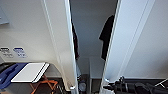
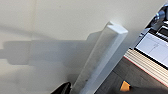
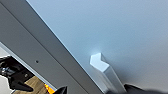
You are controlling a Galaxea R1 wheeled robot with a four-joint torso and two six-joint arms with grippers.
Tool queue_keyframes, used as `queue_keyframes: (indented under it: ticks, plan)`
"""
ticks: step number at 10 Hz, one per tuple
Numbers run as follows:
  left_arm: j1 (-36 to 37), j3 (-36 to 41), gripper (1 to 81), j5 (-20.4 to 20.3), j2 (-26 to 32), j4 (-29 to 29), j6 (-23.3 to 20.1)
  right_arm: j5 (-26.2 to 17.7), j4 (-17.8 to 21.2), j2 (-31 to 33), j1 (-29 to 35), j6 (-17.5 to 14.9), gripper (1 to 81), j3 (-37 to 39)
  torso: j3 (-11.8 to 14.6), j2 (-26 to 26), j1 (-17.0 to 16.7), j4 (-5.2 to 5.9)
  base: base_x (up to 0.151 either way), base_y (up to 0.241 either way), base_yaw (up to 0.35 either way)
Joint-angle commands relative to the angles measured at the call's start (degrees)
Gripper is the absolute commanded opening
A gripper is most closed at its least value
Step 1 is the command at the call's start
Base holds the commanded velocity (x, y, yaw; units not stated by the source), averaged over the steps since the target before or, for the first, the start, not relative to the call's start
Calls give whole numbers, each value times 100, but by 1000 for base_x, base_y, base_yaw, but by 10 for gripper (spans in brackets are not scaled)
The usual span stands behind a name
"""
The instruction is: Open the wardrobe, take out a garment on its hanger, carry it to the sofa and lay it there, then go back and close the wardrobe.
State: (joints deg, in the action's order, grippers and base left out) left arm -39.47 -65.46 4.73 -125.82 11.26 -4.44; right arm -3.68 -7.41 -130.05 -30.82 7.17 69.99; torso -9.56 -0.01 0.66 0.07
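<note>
Wardrobe (image 1: 62, 37): tall, white, panelled; both doors stand swung outward in the head view, the pale interior showing between them.
Left door: long white panel with a raised moulding line, edge-on toward the camera; small white handle (image 1: 72, 87) low on its near edge.
Right door (image 1: 130, 40): white panel angled out to the right; its handle (image 1: 106, 81) sits just above the right tool.
Garment (image 1: 107, 35): plain black top, soft fabric, hanging long inside the wardrobe on the right side, partly hidden behind the right door's edge. Hanger too small to make out.
Other clothing: a dark reddish piece (image 1: 75, 40) hangs at the interior's left, mostly behind the left door.
Right tool (image 1: 110, 87): dark arm reaching in from the lower right, tip close to the right door's handle. In the right wrist view two dark fingertips (image 3: 61, 90) flank the white handle bar (image 3: 105, 72); the gripper is open, not gripping it.
Left tool: in the left wrist view a dark fingertip (image 2: 62, 89) lies just beside the left door's white handle bar (image 2: 102, 57); the gripper is open.
Surroundings: white board on an orange folding frame (image 1: 31, 72), lower left, beside blue fabric (image 1: 7, 75).
</note>
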Motion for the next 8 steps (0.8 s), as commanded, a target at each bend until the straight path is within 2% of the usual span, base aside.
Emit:
queue_keyframes:
  ticks: [1,8]
  plan:
    - [32,1387,811,819,-172,-186,136,-177,47,-182,492,74,811,-601,0,0,0,0,0,0,0]
    - [-171,1589,811,801,118,-45,145,-159,-261,372,124,74,811,-1102,2,0,2,0,0,0,0]
